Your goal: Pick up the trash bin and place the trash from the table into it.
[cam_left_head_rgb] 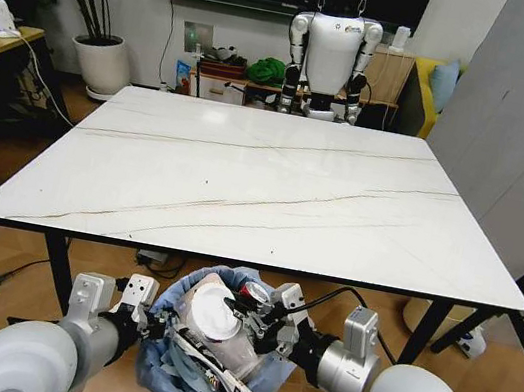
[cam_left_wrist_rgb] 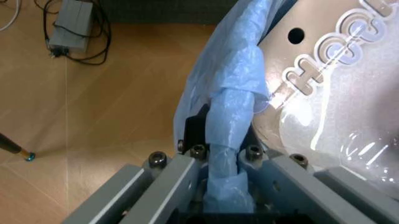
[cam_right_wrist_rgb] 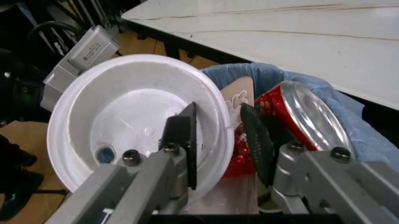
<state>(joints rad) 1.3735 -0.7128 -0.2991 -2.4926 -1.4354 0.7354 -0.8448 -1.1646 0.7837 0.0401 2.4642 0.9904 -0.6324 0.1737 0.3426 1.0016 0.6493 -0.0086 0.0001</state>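
A white marble tabletop stands bare in a living room. Just under its near edge hangs the bin, light, its blue bag slippery and soft. The left claw is clenched on the bag-wrapped rim. The right claw straddles a crushable white cup, fingers parted, over the bin.

Small round trash bin with crinkled plastic liner sits below near edge of large marble-look table; round white cup and red-labelled can inside bin.
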